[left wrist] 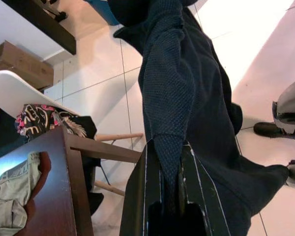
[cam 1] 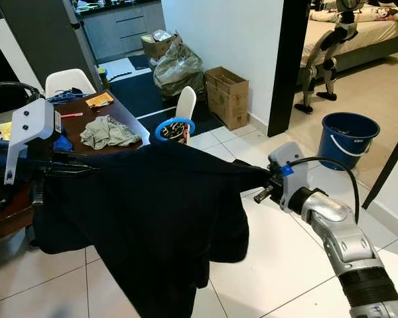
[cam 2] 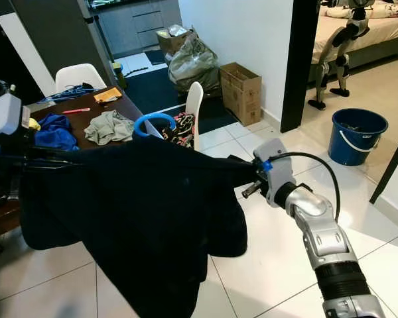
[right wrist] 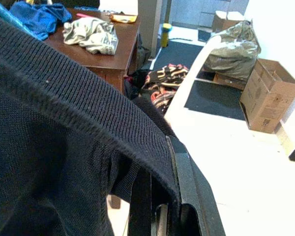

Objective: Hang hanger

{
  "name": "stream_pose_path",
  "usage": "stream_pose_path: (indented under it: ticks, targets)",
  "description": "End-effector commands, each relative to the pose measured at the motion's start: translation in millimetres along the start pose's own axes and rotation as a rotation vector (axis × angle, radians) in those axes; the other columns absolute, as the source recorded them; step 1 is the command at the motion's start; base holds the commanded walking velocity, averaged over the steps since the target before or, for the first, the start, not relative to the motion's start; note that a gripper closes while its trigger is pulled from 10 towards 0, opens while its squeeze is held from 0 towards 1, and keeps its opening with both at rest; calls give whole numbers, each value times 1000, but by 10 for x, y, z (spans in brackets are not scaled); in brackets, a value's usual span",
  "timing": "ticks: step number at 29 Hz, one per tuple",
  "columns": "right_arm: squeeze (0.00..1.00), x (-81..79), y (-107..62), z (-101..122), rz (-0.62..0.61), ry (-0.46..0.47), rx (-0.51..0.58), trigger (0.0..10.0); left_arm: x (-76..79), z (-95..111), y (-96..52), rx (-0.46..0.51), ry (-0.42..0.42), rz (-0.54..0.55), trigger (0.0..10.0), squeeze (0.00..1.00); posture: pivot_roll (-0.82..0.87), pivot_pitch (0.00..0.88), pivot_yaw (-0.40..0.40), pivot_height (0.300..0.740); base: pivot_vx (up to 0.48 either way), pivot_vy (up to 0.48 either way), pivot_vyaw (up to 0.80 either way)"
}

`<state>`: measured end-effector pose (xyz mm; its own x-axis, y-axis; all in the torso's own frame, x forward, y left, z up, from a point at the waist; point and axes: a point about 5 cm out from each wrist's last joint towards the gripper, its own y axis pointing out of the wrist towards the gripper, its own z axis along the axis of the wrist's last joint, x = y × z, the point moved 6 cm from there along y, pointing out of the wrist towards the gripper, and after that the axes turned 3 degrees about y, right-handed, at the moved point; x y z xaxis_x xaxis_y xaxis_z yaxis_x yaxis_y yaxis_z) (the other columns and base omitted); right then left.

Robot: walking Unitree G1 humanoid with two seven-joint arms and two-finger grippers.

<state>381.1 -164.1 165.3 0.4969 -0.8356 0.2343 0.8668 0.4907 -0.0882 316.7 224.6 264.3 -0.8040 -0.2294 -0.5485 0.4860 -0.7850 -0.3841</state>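
A blue bucket [cam 1: 348,138] stands near my doorway; a cardboard box [cam 1: 227,95] sits against the wall, crumpled clothes [cam 1: 107,131] on the wooden table [cam 1: 123,112].

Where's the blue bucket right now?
In the head views, the blue bucket stands on the tiled floor on the robot's right, past the right gripper, near the dark door frame by the bedroom.

From head height, the stereo pair looks forward and down across a dark garment [cam 1: 152,212] stretched between both arms, with the wooden worktop [cam 1: 129,112] at left and a blue bucket [cam 1: 348,136] at right. The left wrist camera peers closely along its end effector [left wrist: 169,196] at the knit fabric and tiled floor [left wrist: 103,98]. The right wrist camera, equally close behind its end effector [right wrist: 160,206], faces the worktop and cardboard box [right wrist: 268,93], both shared with the head views.
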Motion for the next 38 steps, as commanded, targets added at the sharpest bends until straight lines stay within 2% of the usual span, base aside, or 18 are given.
stream_pose_path:
  ticks: [1,2,5,7,10,14,16,21,25,26,27,30,31,33,34,36,38]
  targets:
    - [0,69,-26,18,-18,38,24,0,-32,-36,-126,-65,23,4,10000,0,11,0,147,740,0,0,0]
    - [0,69,-26,18,-18,38,24,0,-32,-36,-126,-65,23,4,10000,0,11,0,147,740,0,0,0]
    - [0,59,-70,265,23,124,147,0,10,-155,-150,-132,32,-6,10000,0,17,0,144,740,0,0,0]
    - [0,57,-78,300,30,138,165,0,10,-176,-155,-142,34,-3,10000,0,17,0,144,740,0,0,0]
    - [0,37,-116,474,82,170,238,0,-64,-332,-176,-216,49,57,10000,0,17,0,144,740,0,0,0]
    - [0,55,-138,521,92,173,256,0,-52,-417,-224,-248,41,63,10000,0,15,0,142,740,0,0,0]
    - [0,89,-176,547,100,179,268,0,-10,-465,-296,-271,28,44,10000,0,20,0,138,740,0,0,0]
    - [0,97,-198,580,111,191,285,0,-15,-472,-331,-279,26,45,10000,0,20,0,138,740,0,0,0]
    - [0,41,-227,699,155,233,342,0,-19,-463,-357,-271,18,48,10000,0,27,0,140,740,0,0,0]
    - [0,-33,-221,755,187,253,367,0,-1,-456,-332,-255,11,44,10000,0,23,0,141,740,0,0,0]
    - [0,-33,-221,755,187,253,367,0,-1,-456,-332,-255,11,44,10000,0,23,0,141,740,0,0,0]
    - [0,-433,-131,830,311,264,383,0,48,-470,-186,-192,-21,52,10000,0,11,0,152,740,0,0,0]
    - [0,-433,-131,830,311,264,383,0,48,-470,-186,-192,-21,52,10000,0,11,0,152,740,0,0,0]
    - [0,-693,-97,872,391,280,392,0,83,-449,-88,-141,-47,54,10000,0,4,0,152,740,0,0,0]
    - [0,-693,-97,872,391,280,392,0,83,-449,-88,-141,-47,54,10000,0,4,0,152,740,0,0,0]
    - [0,-905,-100,876,469,281,384,0,86,-355,-37,-73,-65,58,10000,0,4,0,152,740,0,0,0]
    - [0,-905,-100,876,469,281,384,0,86,-355,-37,-73,-65,58,10000,0,4,0,152,740,0,0,0]
